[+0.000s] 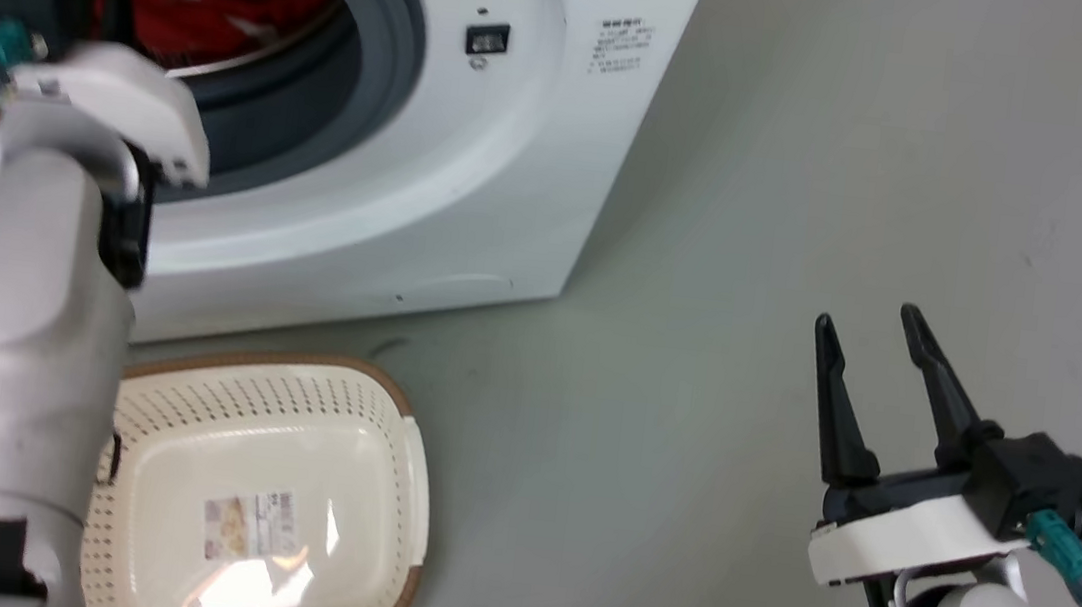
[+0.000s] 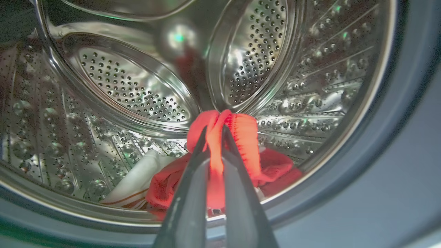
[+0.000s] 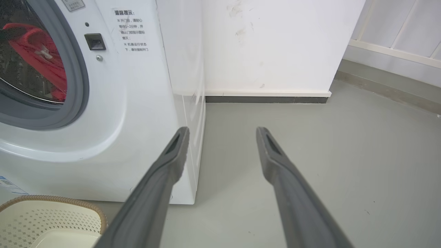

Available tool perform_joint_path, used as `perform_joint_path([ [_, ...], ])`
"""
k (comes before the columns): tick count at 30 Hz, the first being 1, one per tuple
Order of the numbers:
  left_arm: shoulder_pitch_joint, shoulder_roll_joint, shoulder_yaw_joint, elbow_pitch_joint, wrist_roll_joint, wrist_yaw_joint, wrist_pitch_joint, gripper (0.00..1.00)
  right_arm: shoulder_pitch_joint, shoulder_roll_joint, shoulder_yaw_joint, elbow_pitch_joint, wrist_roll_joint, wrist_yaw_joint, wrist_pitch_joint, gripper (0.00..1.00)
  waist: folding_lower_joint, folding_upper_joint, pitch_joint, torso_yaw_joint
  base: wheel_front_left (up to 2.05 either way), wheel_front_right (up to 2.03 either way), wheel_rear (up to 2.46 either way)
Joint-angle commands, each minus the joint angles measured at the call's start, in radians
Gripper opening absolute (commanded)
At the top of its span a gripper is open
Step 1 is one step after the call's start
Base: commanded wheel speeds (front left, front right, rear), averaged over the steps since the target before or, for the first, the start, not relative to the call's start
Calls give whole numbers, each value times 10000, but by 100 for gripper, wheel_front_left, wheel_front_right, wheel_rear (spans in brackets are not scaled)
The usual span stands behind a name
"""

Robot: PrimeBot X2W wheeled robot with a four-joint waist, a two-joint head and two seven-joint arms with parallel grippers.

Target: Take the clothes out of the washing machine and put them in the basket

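Deep inside the washing machine (image 1: 473, 186), my left gripper (image 2: 214, 129) has its fingers closed narrow on a fold of the clothes (image 2: 243, 137). The red fabric is pinched between the two tips and bunches up above them. The remainder of the garment lies on the lower part of the perforated steel drum (image 2: 131, 86), close to its front lip, and a white patch with thin stripes trails off to the left of the fingers in the left wrist view. From the head view I see my pale left forearm (image 1: 26, 320) reaching up into the round opening, past the grey rubber ring (image 1: 388, 36), with red cloth visible behind it.

On the floor (image 1: 696, 360) just before the machine, below the opening, sits the basket (image 1: 291, 388), upright, its brown rim toward the machine and a paper label (image 1: 248, 522) showing on its bottom.

Off to the right, well apart from machine and basket, my right gripper (image 1: 864, 314) hangs above the grey floor, its fingers spread wide and pointing toward the white wall (image 3: 275, 44) beside the machine.
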State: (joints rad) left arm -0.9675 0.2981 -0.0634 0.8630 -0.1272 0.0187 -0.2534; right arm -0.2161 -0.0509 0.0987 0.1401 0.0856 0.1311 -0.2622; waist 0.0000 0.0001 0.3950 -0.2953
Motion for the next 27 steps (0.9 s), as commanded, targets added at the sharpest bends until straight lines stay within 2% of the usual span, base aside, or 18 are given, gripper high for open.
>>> perform_joint_path([
  [1,577,-103,62,-164,-127,94,-95,0,265,14,-26,115,-80,-5,-39,100,0,-1,-901,476,0,0,0],
  [8,2268,-433,208,-1738,-314,6,-136,0,746,12,-138,265,-185,-7,-39,100,0,-1,-2119,763,0,0,0],
  [9,3021,-522,289,-2765,-391,-39,-129,0,974,12,-192,304,-269,-7,-38,100,0,-1,-2526,887,0,0,0],
  [15,4444,-828,287,-5012,-498,-135,-120,0,1349,14,-327,235,-338,-7,59,100,0,-1,-3018,1270,0,0,0],
  [23,6843,-1112,62,-8281,-243,469,332,0,1658,14,-277,44,-350,-7,222,100,0,-1,-3230,1660,0,0,0],
  [27,8272,-1429,-56,-9221,-353,799,678,0,1651,12,-254,-64,-364,-7,276,100,0,-1,-2987,1742,0,0,0],
])
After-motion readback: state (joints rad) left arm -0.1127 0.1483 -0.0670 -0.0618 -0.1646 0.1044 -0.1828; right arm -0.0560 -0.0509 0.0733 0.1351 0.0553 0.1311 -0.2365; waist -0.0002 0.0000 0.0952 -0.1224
